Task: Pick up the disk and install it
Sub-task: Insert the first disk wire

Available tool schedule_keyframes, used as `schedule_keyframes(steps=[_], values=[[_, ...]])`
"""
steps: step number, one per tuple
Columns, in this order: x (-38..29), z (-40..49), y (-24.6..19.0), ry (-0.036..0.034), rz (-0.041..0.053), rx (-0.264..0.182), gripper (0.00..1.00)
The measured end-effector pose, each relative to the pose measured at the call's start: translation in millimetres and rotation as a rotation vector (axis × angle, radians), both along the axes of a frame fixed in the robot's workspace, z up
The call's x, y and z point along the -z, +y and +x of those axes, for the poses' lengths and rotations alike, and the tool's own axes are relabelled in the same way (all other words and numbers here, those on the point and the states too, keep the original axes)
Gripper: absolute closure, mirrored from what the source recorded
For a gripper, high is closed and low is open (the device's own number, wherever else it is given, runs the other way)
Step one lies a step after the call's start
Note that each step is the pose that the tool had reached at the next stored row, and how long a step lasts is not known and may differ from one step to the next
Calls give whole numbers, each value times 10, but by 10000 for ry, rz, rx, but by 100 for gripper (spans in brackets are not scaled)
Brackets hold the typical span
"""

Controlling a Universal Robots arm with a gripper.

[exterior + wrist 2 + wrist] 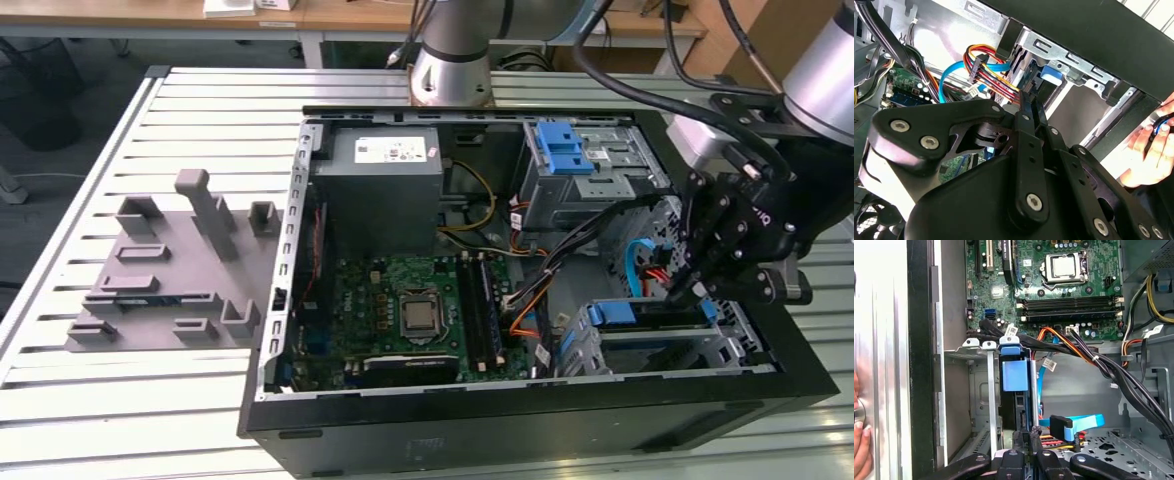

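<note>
First wrist view: disk [1015, 382] apparently seated in drive cage [981, 347].

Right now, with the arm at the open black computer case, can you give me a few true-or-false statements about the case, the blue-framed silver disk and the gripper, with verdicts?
1. The open black computer case lies on the slatted metal table. True.
2. The grey moulded fixture sits inside the case. False: it rests on the table, to the exterior view's left of the case.
3. The blue-framed disk lies on the table outside the case. False: it stands in the metal drive cage inside the case.
4. The gripper is at the case's end on the exterior view's right. True.
5. A fan cooler covers the processor socket. False: the socket is bare.
6. A person's hand is beside the case's outer wall. True.
</note>
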State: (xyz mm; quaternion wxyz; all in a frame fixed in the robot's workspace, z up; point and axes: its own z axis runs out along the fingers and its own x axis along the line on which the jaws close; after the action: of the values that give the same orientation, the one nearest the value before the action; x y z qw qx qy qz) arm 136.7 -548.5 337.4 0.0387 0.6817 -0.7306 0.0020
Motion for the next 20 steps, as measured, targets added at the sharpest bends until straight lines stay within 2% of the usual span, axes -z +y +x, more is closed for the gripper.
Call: schedule_keyframes(steps=[20], values=[[28,32,0,102,2,84,84]])
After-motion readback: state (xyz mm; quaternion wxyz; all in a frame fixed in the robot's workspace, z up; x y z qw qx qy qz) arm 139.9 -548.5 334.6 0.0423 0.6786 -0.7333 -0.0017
